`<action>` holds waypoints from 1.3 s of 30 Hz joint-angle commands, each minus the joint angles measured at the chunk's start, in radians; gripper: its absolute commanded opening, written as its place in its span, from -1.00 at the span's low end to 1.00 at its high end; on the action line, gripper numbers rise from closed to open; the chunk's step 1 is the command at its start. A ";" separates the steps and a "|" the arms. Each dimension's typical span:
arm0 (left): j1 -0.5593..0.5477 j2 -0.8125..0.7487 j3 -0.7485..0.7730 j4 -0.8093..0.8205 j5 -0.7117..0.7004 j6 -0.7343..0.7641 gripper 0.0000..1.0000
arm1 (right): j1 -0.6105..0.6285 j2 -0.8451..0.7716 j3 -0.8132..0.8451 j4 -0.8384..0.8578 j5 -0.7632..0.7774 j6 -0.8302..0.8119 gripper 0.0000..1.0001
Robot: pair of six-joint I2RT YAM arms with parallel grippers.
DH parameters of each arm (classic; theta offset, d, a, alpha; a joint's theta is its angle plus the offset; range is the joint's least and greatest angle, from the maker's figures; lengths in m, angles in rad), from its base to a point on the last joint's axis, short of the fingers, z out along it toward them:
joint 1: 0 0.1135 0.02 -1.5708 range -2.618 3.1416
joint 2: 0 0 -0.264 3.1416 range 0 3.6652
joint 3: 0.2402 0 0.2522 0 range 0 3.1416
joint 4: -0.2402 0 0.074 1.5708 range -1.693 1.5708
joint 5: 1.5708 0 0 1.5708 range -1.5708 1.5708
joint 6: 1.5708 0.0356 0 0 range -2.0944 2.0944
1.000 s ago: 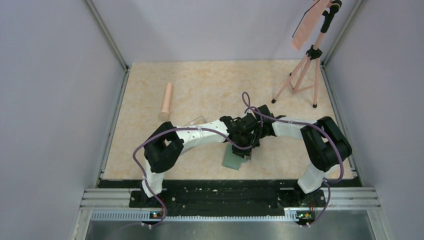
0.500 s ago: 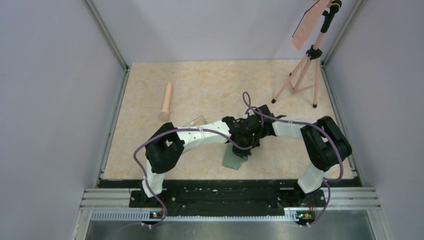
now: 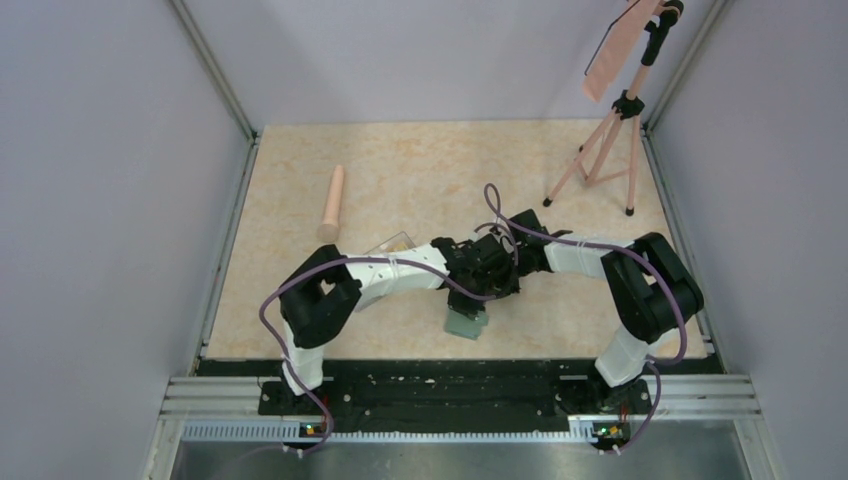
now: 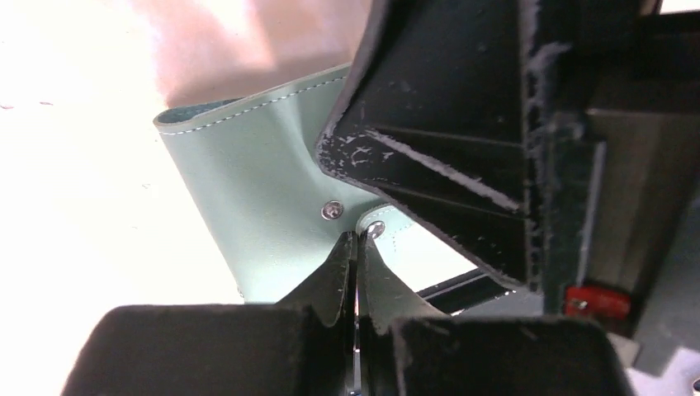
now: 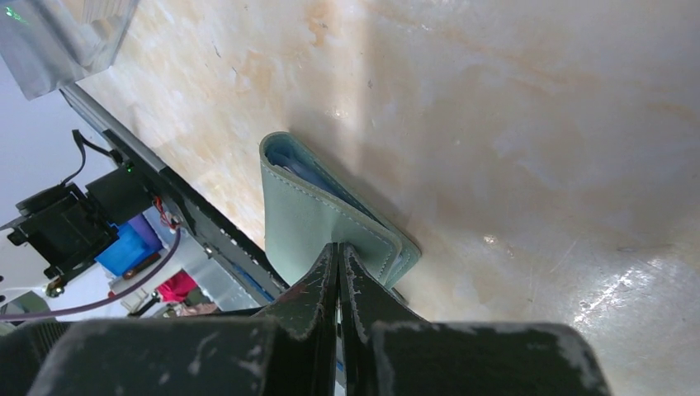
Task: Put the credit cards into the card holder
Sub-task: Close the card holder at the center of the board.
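Touching the card holder [image 5: 301,219], right gripper [image 5: 338,252] sits closed.

Top external view: high behind the arm bases, looking down over the whole marbled beige worktop [image 3: 400,170]. Left wrist view: extreme close-up along the left fingers [image 4: 334,276]. Right wrist view: close, along the right fingers [image 5: 318,285], angled down at the worktop. All three share the flat muted-green folding wallet [image 3: 464,323].

walls [image 3: 100,200] pale lilac | tabletop [image 3: 420,160] beige marbled | tripod [image 3: 600,150] far-right corner
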State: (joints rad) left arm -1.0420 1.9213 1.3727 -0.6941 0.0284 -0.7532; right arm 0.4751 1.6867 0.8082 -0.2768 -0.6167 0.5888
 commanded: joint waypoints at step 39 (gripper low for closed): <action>0.105 -0.122 -0.182 0.236 0.082 -0.034 -1.00 | 0.013 -0.017 0.005 -0.071 0.138 -0.082 -1.00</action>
State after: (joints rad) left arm -0.9474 1.7847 1.1889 -0.4984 0.1066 -0.7876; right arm 0.4816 1.6756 0.8085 -0.2840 -0.6018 0.5613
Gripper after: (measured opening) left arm 0.010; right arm 0.002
